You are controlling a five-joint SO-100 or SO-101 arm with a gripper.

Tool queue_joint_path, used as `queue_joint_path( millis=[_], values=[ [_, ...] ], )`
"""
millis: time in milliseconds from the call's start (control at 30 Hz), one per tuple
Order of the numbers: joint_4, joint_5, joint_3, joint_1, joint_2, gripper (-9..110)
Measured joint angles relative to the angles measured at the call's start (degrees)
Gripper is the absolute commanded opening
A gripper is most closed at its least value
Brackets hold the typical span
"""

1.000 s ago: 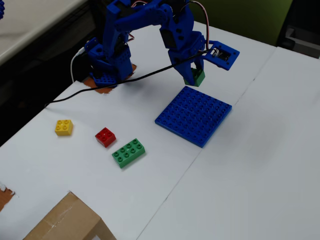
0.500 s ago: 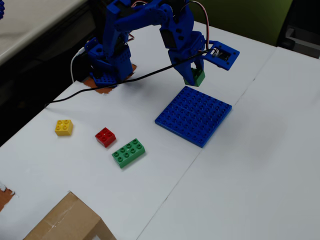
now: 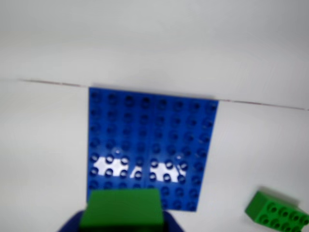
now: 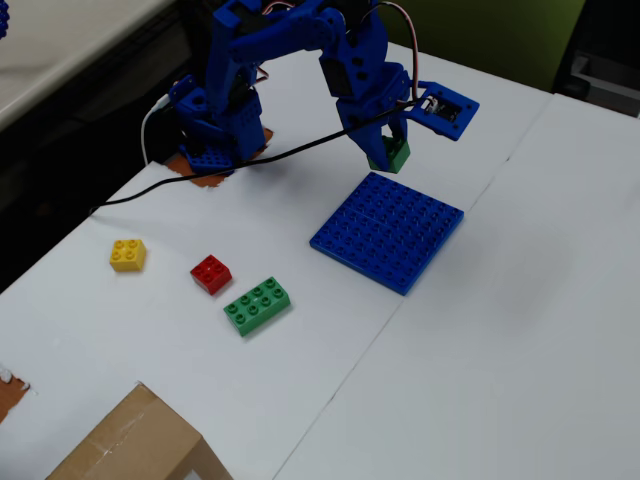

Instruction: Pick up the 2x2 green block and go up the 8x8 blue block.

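My blue gripper [image 4: 388, 150] is shut on the 2x2 green block [image 4: 391, 156] and holds it in the air just beyond the far edge of the 8x8 blue block [image 4: 388, 231]. In the wrist view the green block [image 3: 122, 209] fills the bottom edge between the blue jaws, with the blue plate [image 3: 150, 145] spread out ahead of it on the white table. The block is above the plate's near edge in that view and not touching it.
A longer green 2x4 brick [image 4: 257, 305] lies left of the plate, also at the wrist view's bottom right [image 3: 276, 212]. A red brick [image 4: 211, 273] and a yellow brick [image 4: 128, 255] lie further left. A cardboard box [image 4: 130, 445] is at the front edge. A table seam [image 3: 260, 103] runs along the plate's right side.
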Motion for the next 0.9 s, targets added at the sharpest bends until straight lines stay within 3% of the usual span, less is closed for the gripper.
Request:
queue_joint_path(
  millis=[900],
  values=[
    [0.0,-0.8,0.0,0.0,0.0,0]
  ],
)
